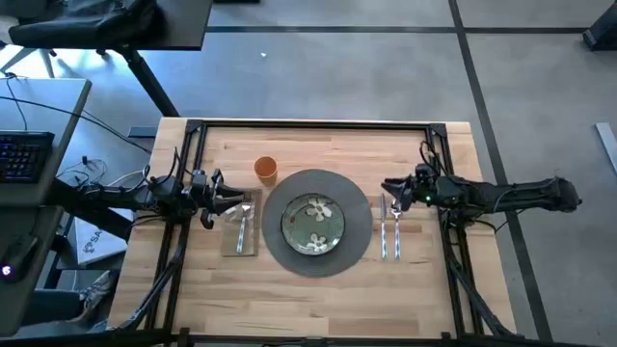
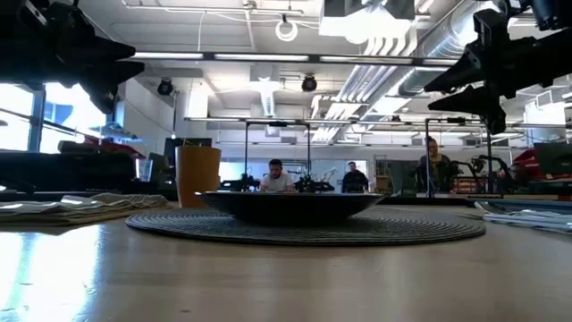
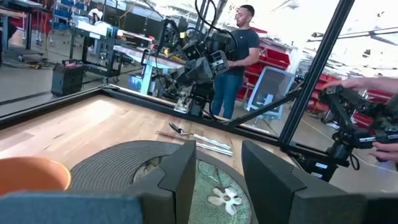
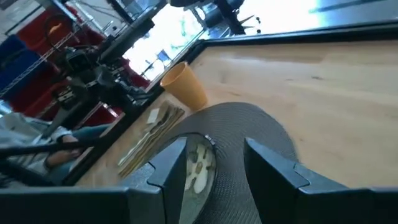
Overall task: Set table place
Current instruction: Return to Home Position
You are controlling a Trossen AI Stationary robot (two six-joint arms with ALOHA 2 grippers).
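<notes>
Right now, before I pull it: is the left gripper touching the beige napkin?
Apart. The low view shows the left gripper hanging well above the napkin, air between.

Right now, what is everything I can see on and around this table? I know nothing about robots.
Light wood butcher-block table: one, black-framed, centre.
Round dark-grey woven placemat: one, mid-table.
Green plate with white flowers: one, on the placemat.
Small orange cup: one, by the placemat's far-left edge.
Beige napkin: one, left of the placemat.
Silver fork: one, on the napkin.
Silver knife, silver spoon: one each, side by side, right of the placemat.
People: several, room behind.
Left gripper: one, dark, over the napkin's end, jaws open.
Right gripper: one, dark, near the knife and spoon, jaws open.
</notes>
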